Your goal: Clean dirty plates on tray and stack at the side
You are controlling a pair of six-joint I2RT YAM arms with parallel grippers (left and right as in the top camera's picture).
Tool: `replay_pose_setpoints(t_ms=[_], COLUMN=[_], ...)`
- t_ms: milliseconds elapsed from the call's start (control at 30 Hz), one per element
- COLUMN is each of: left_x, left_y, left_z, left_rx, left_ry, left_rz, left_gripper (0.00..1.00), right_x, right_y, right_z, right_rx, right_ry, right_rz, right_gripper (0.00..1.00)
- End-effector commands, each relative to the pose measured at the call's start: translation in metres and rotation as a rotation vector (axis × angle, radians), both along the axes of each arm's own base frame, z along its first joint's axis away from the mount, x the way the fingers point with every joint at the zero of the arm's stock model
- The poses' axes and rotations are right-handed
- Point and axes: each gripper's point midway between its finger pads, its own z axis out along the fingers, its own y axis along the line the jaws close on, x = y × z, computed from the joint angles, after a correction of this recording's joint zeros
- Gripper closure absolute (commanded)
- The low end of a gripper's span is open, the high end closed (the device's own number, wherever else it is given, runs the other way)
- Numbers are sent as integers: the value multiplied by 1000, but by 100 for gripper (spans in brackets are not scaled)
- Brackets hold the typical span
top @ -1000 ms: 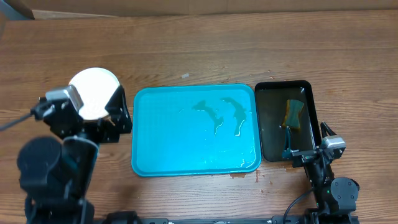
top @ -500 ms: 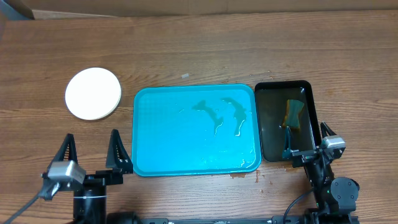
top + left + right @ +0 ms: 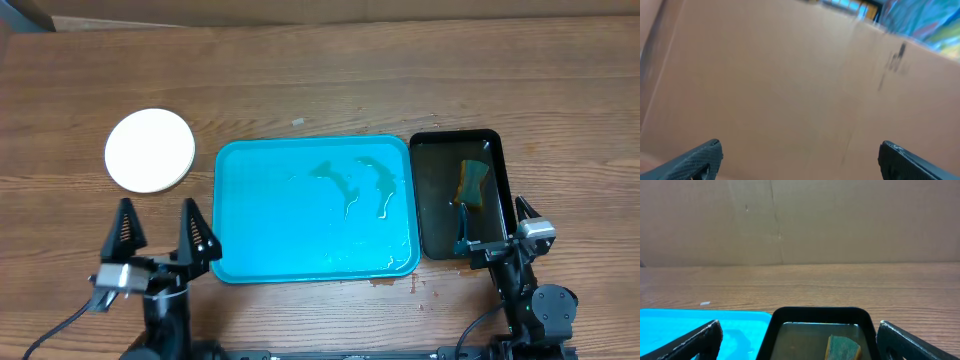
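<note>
- Table (image 3: 330, 80): I judge the job close to done. What is left is parking both arms without disturbing anything.
- The tray (image 3: 270, 220): it lies bare of plates, with only greenish wet streaks (image 3: 350, 182) toward its right half. I leave it where it is.
- Black tray (image 3: 436, 205): it sits just beside the tray's right edge and holds murky water.
- The dirty plates (image 3: 150, 151): stacked on the table off the tray's far-left corner, well apart from it. The top one is white and shows no smear. From above I cannot tell how many lie beneath.
- Left gripper (image 3: 158, 225): jaws spread wide, nothing between them, just off the tray's near-left corner. I move it quickly and keep it on the near side of the stack.
- Right gripper (image 3: 492, 232): jaws apart and empty, off the tray's near-right corner, over the black tray's near end. I hold it clear of the water.
- Sponge (image 3: 472, 183): it rests in the black tray, right of the tray. I judge it needs no further use.
</note>
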Motion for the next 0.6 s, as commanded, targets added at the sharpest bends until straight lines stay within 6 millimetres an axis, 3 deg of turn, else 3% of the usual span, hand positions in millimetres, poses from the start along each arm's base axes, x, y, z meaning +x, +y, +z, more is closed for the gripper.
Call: replay_pose_setpoints(t_ms=[0,267,567], left_x=[11,27,38], left_y=[0,1,5], left_z=[-29,-77,-150], left_rx=[-29,-48,-36], left_ry=[51,163,456], left_rz=[-15,-19,17], left_gripper=[0,0,0], right_x=[0,0,0], right_y=[0,0,0], right_z=[-3,-3,-3], right_rx=[-5,-5,-5], right_ry=[1,1,1], right_rz=[2,2,2], right_gripper=[0,0,0])
